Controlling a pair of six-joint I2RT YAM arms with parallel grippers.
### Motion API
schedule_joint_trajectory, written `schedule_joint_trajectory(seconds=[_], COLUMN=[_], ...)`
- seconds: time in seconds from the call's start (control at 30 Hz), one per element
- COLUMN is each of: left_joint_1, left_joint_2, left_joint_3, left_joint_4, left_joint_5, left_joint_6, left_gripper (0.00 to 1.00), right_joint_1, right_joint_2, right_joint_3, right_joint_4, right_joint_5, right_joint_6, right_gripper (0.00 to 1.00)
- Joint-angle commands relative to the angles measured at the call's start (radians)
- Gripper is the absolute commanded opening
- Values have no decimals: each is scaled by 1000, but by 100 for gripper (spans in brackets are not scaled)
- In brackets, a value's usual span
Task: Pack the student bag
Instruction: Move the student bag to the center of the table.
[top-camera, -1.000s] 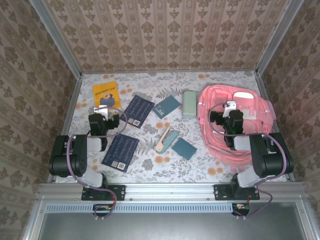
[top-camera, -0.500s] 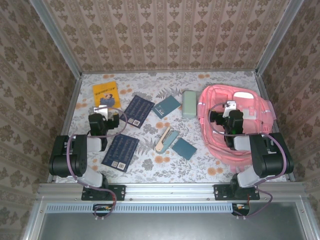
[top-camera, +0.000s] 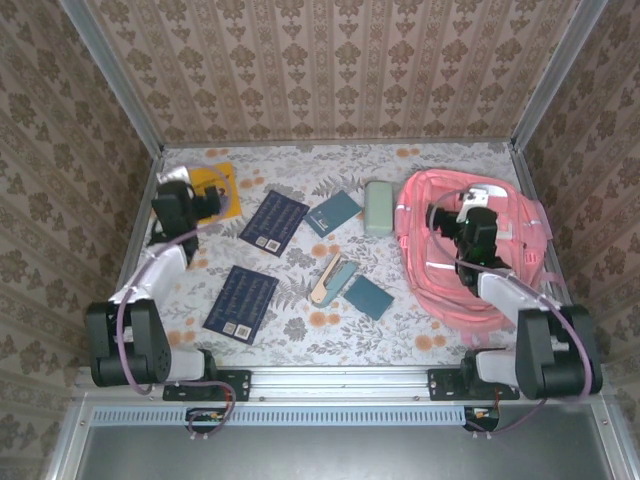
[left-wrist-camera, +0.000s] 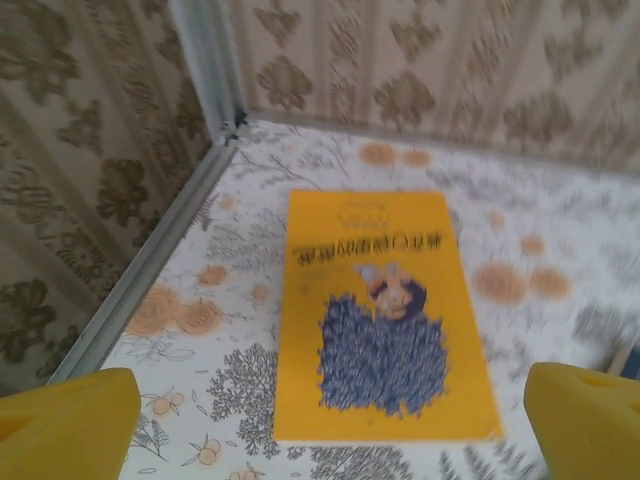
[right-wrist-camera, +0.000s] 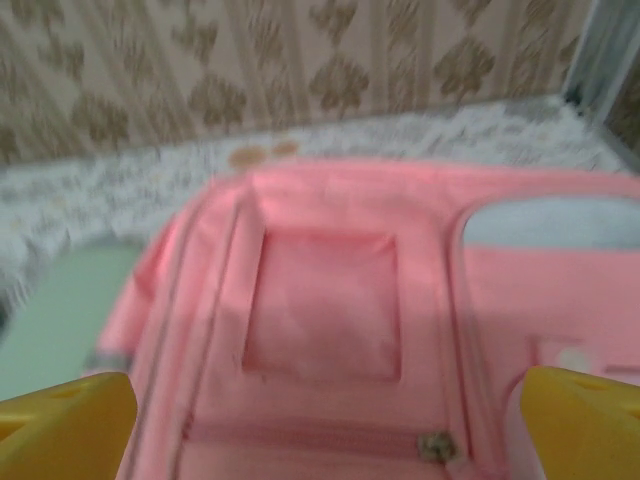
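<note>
**Student bag on the right, nothing in my grippers yet**

The student bag (top-camera: 418, 262), a large soft pink fabric backpack with pale strips and pink straps, lies flat at the right side of the floral tabletop (top-camera: 300, 340), near the right wall. My right gripper (top-camera: 462, 205) hovers over it with its yellow fingers spread wide and nothing between them. In the right wrist view I look down on a square stitched pocket and a small zip pull (right-wrist-camera: 435, 445).

My left gripper (top-camera: 205, 192) is at the far left corner, equally wide apart and empty, poised above a thin yellow paperback book (left-wrist-camera: 385, 310).

Well apart from both lie two dark navy booklets (top-camera: 274, 222) (top-camera: 241, 302), two teal notebooks (top-camera: 334, 213) (top-camera: 369, 297), a pale green oblong case (top-camera: 378, 207) just beside the bag, and a beige clip-like tool (top-camera: 332, 279).

What worries me:
- I see no open mouth on the bag. If the zip is shut, anything I bring over has nowhere to go.
- The fabric is limp, so it may sag closed once lifted, and loose straps could snag my fingers.
- The book lies flat near the side rail. My fingers may skid over its cover or only push it against the wall.
</note>
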Motion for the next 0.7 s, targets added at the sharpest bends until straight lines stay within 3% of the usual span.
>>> schedule_joint_trajectory(seconds=[0.0,0.1,0.23,0.37,0.67], left_joint_1=[48,44,-2,-97,-342], left_joint_2=[-18,-35,-60,-53,41], left_joint_3=[133,153,158,181,267], left_joint_4=[-435,-459,-462,-485,-507], left_joint_5=[27,136,199,229,189], left_joint_6=[-208,-230,-236,-223,-225], left_gripper=[100,100,100,100,100], right_joint_1=[-9,-13,-17,-21,-36], right_joint_2=[-99,-161,-173,-145,-63], right_joint_3=[105,148,215,263,234], right_joint_4=[-290,-430,-573,-778,-752], right_joint_5=[44,78,-81,36,-2], right_joint_6=[180,328,321,343,318], right_gripper=[100,100,100,99,100])
